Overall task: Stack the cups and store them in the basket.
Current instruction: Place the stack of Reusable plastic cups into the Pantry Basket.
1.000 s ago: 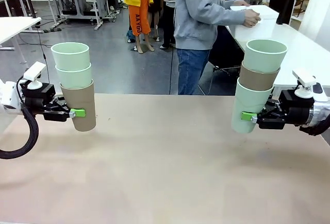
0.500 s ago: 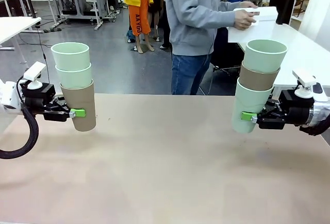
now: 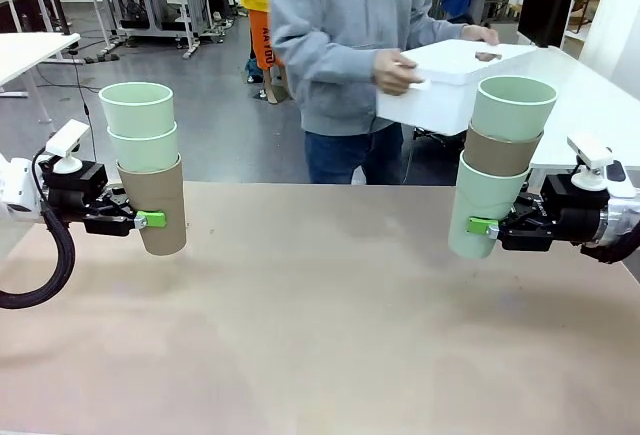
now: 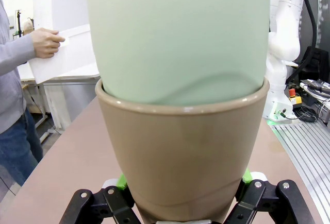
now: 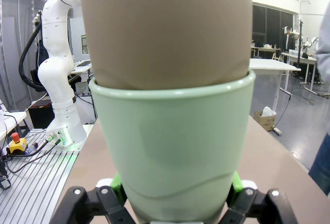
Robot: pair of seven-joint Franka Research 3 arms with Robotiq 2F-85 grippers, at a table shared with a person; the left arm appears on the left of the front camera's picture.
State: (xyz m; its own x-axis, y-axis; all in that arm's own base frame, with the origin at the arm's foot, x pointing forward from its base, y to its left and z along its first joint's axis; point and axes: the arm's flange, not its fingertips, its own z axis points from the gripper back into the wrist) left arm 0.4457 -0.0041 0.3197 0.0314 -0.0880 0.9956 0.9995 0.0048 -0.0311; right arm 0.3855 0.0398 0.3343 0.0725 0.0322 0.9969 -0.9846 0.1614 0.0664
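Note:
My left gripper (image 3: 150,220) is shut on the tan-brown bottom cup of a stack of three cups (image 3: 148,170), with two mint ones nested above it. In the left wrist view the brown cup (image 4: 180,152) sits between the green pads with a mint cup (image 4: 178,33) inside. My right gripper (image 3: 481,225) is shut on the mint bottom cup of another stack (image 3: 497,165), which has a brown cup then a mint cup on top. The right wrist view shows that mint cup (image 5: 172,141) under the brown one (image 5: 165,28). Both stacks hang above the table. A person holds the white basket (image 3: 440,95) in the air beyond the far edge.
The tan table (image 3: 320,335) is bare between the two stacks. The person's hand (image 3: 397,70) grips the basket's near end, close to the right stack's top. A white side table (image 3: 590,95) stands at the back right.
The person has lifted the basket off the side table, turned and carried it left toward the far edge of my table. Both arms and their stacks stay still.

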